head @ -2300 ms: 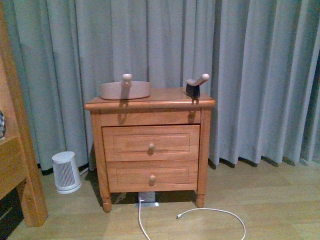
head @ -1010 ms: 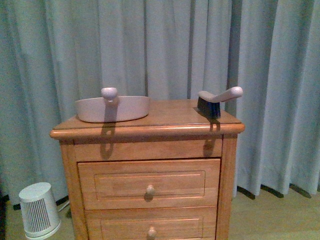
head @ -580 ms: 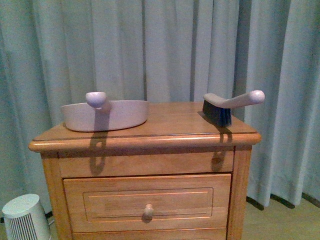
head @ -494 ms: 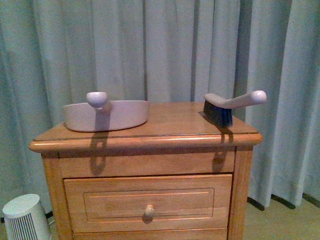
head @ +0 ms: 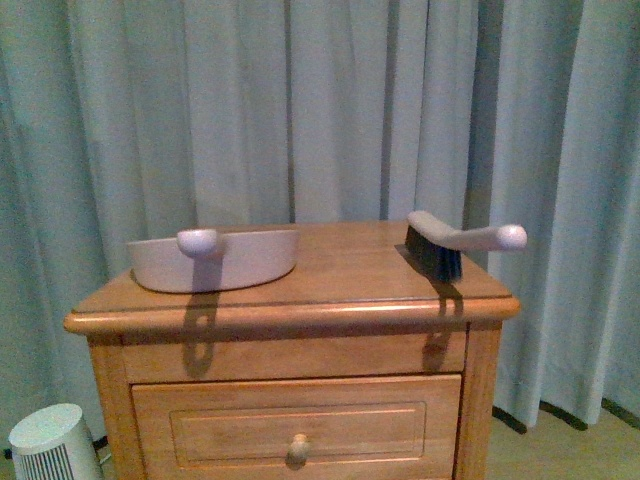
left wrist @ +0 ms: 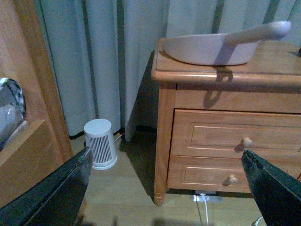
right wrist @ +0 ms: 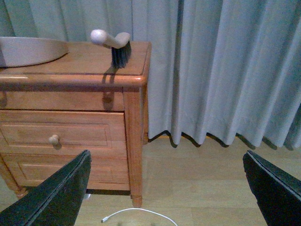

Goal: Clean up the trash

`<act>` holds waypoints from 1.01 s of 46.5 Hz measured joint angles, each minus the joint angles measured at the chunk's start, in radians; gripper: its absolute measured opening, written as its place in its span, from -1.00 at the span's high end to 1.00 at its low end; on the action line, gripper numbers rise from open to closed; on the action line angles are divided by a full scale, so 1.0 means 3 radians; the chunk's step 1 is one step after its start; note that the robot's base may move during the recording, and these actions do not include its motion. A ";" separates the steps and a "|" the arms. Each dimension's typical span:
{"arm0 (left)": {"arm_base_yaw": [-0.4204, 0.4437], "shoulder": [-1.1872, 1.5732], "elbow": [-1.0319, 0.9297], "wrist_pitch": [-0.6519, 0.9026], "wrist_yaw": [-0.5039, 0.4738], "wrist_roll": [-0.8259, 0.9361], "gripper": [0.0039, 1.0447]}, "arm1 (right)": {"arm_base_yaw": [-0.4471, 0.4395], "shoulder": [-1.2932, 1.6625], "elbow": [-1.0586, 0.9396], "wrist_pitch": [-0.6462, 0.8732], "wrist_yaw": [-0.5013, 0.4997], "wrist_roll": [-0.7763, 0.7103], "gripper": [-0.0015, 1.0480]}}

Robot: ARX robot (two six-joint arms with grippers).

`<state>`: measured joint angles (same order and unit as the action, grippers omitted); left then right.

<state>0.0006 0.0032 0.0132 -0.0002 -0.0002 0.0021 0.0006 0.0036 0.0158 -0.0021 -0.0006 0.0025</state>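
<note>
Together, one dustpan (head: 215, 262) and one brush (head: 450, 243) share one nightstand (head: 350, 275).

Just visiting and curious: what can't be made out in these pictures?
Trash: seen in no view.
Inside of the beige plastic dustpan: front view, hidden behind its own wall.
Black-and-white patterned object: left wrist view, cut off by the picture's edge.
White cable, far end: right wrist view, cut off at the bottom edge.

Left gripper (left wrist: 165, 155): two matte black wedge-shaped fingers (left wrist: 49, 190), broad at the base, tapering to blunt tips, faint grey sheen on the upper faces. Right gripper (right wrist: 167, 155): same build, pair of plain black tapered fingers (right wrist: 275, 186), straight inner edges, slightly grainy surface.
</note>
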 joint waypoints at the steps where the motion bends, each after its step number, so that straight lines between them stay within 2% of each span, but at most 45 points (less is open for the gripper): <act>1: 0.0000 0.0000 0.0000 0.0000 0.0000 0.0000 -0.86 | 0.0000 0.0000 0.0000 0.0000 -0.0001 0.0001 -0.86; 31: 0.0000 0.0001 0.0001 -0.0001 -0.0001 0.0000 -0.86 | 0.0000 0.0000 0.0000 0.0001 -0.0001 0.0001 -0.86; 36: -0.0023 0.0456 0.0244 -0.0613 -0.0085 -0.0097 -0.86 | 0.0000 0.0000 0.0000 0.0001 0.0000 0.0001 -0.86; 40: 0.0024 0.0908 0.0309 -0.0454 -0.0027 -0.0076 -0.86 | 0.0000 0.0000 0.0000 0.0001 -0.0001 0.0001 -0.86; 47: -0.0056 0.1991 0.0791 0.0259 -0.0127 0.0135 -0.86 | 0.0000 0.0000 0.0000 0.0000 -0.0001 0.0001 -0.86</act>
<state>-0.0162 0.6006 0.2504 0.0776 -0.0383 0.0425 0.0006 0.0036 0.0158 -0.0021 -0.0010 0.0029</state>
